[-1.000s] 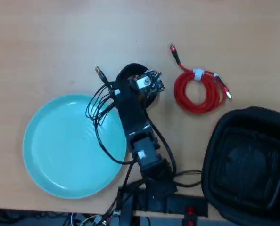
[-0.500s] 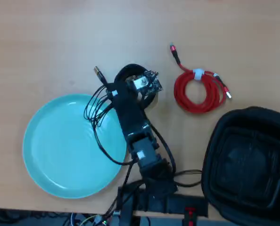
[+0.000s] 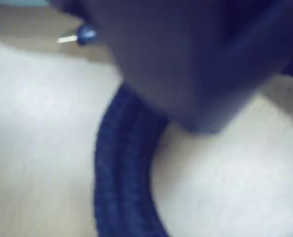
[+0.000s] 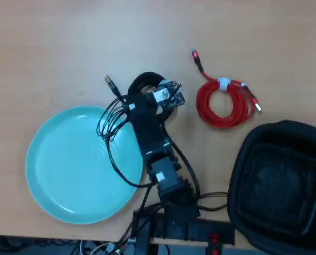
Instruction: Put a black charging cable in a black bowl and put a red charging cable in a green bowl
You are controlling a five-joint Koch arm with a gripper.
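From the overhead camera I see my arm stretched up the wooden table (image 4: 51, 42) with its gripper (image 4: 157, 91) directly over the black charging cable (image 4: 142, 81), a tight coil lying just above and right of the green bowl (image 4: 67, 175) — close to the bowl's rim but outside it. One plug (image 4: 109, 81) of the coil pokes out to the upper left, toward bare table.

In the wrist view the cable (image 3: 122, 168) fills the lower centre as a thick dark braided arc on the pale tabletop, passing under the dark blurred bulk of the gripper (image 3: 196, 116). The gripper sits right on or just over the strands, and a small plug tip (image 3: 77, 37) shows at the upper left. Both views hide the fingertips, so I cannot tell whether the jaws are spread or pinching the cable.

The red charging cable (image 4: 224, 101) lies coiled, bound with a white tie, well to the right of the green bowl. The black bowl (image 4: 277, 186) sits below that red coil at the table's lower right edge, farthest from the green bowl.
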